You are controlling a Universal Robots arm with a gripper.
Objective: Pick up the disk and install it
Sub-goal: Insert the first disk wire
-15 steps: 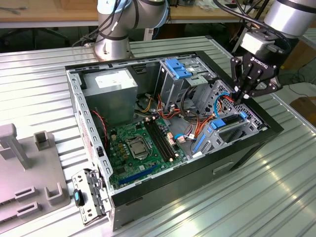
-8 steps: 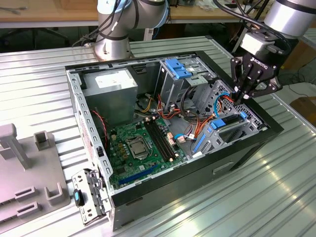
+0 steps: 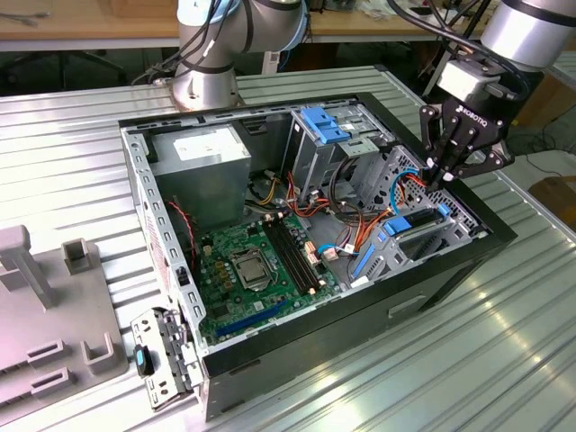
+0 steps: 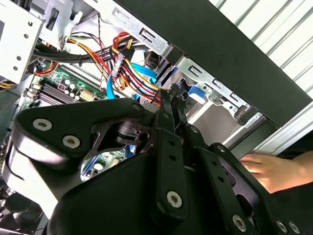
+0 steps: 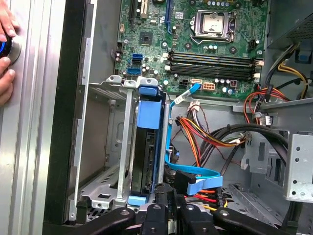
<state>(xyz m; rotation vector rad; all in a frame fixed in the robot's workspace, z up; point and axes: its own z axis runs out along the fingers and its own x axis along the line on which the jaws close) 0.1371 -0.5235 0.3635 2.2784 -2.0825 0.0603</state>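
First wrist view: the disk (image 5: 146, 147) sits upright in the drive cage (image 5: 105, 142) of the open computer case (image 5: 63, 122), blue carrier rail showing, with the gripper (image 5: 171, 205) just at its near end, fingers nearly closed and most likely holding something thin. Exterior view: gripper (image 3: 443, 175) hangs over the cage at the case's right end. A person's hand (image 5: 6, 54) rests on the desk (image 5: 29, 147).

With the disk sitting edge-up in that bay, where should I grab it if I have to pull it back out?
Probably by the blue carrier's end tab. The disk stands on edge in the drive cage, its flat faces walled in by cage metal, so only the blue rail ends are exposed. Come straight in from the open side of the case, where the gripper is.
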